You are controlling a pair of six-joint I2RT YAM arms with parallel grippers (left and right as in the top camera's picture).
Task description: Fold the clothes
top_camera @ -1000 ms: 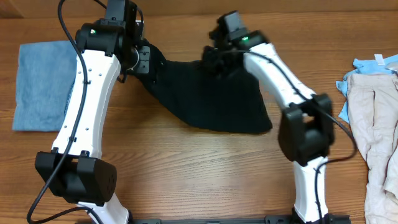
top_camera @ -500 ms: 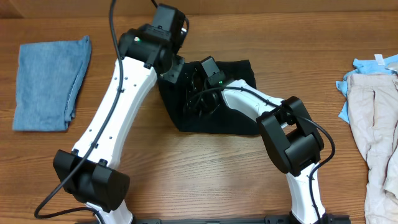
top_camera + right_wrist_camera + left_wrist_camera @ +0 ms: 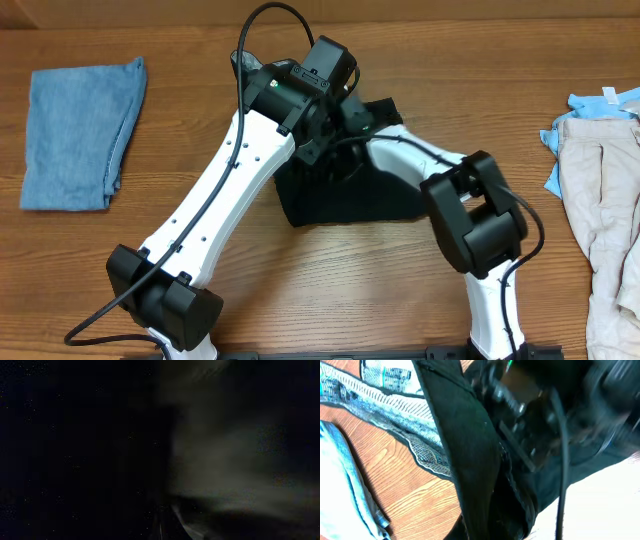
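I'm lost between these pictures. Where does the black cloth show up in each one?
Overhead: the black cloth lies in the middle of the picture.
Left wrist: the black cloth runs as a wide band from top centre to the bottom edge, close to the lens.
Right wrist: the picture is almost wholly dark, so I cannot tell.
Shared landmark: the wooden table, lower left in the left wrist view.

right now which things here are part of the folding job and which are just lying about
In hand: black shorts.
Lying by, also clothes: folded blue cloth, left; beige pile and light-blue piece, right.
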